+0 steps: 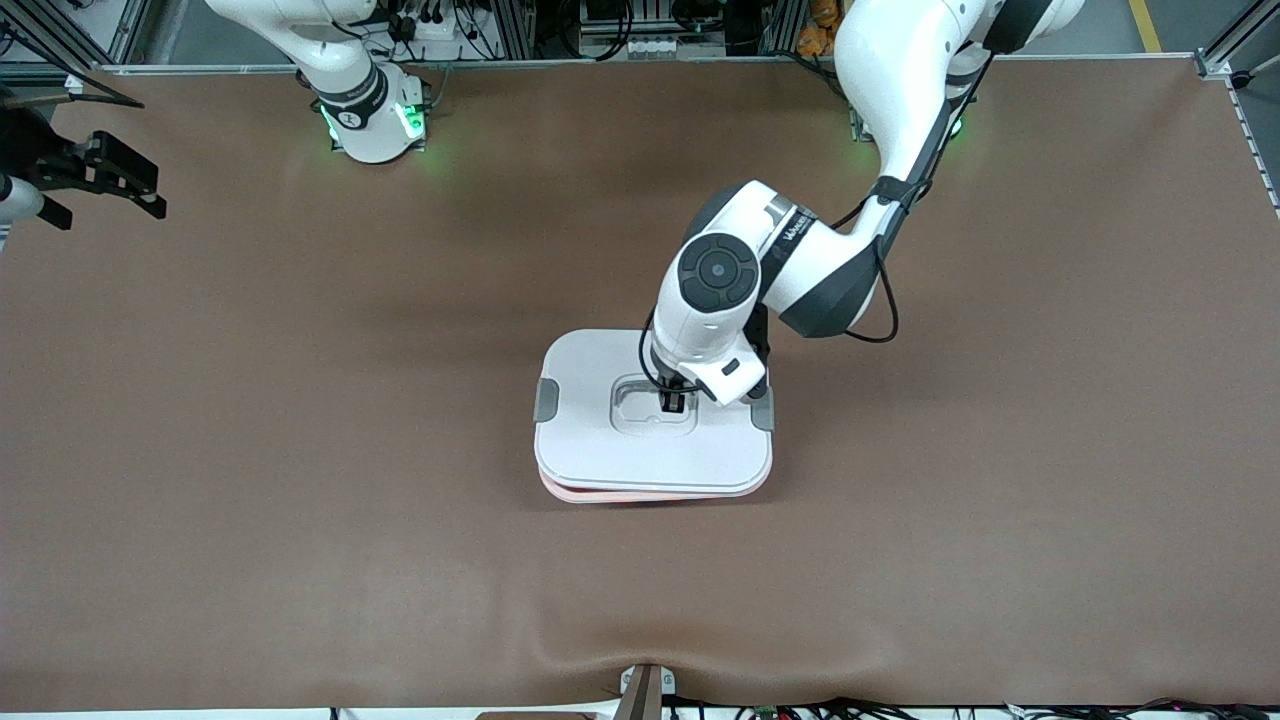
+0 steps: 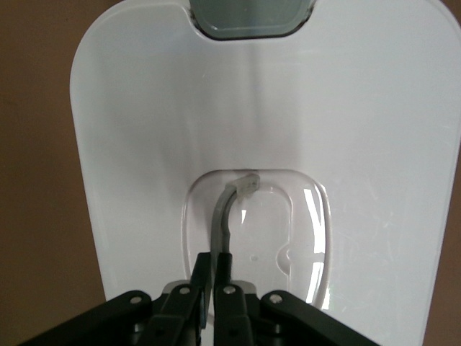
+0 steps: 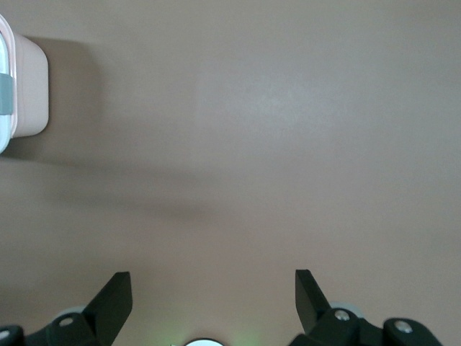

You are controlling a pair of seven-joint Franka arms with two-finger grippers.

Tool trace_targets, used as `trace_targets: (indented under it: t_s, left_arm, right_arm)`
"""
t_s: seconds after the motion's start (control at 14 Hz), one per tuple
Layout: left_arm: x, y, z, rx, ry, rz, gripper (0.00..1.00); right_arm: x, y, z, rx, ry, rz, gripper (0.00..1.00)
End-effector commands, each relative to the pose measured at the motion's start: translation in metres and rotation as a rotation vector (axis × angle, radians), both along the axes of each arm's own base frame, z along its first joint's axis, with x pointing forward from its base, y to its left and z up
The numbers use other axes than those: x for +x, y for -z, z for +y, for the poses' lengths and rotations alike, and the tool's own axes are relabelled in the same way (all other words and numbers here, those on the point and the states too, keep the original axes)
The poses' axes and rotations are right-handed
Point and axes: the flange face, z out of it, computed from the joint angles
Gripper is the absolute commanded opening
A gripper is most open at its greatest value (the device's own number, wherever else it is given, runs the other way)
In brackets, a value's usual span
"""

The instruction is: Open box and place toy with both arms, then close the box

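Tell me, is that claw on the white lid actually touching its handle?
Touching. In the left wrist view the left gripper has its fingers shut on the thin grey handle in the lid recess, no gap showing.

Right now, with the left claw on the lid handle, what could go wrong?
1. The left claw pinches only the thin handle of the lid; it may slip.
2. The lid already sits skewed on the pink box, so it may close badly.
3. The right claw waits open near the table's edge, too distant to steady the box.
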Motion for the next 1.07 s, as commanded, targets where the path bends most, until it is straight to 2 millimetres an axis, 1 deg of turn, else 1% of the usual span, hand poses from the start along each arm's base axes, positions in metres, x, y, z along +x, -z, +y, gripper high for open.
trace_targets:
  t_s: [0.0,0.43,0.71,1.0]
  left_arm:
    - [0.0019,-0.0066,-0.0016,0.021,-0.031,-0.031,0.0]
    - [0.0033,-0.0146,0.001,0.025,-0.041,-0.048,0.0]
    - [0.0049,-0.015,0.001,0.022,-0.041,-0.057,0.0]
    - [0.0084,-0.0096,-0.001,0.023,-0.032,-0.09,0.0]
  right_arm:
    - [0.0099,-0.0074,0.0017,-0.015,-0.014,-0.006,1.0]
    - [0.0085,-0.0027,0.0004,-0.012,-0.015,0.016,1.0]
    - [0.007,-0.0015,0.0008,-0.009,-0.016,0.03,1.0]
    - [0.007,-0.0015,0.0015,-0.003,-0.018,0.03,1.0]
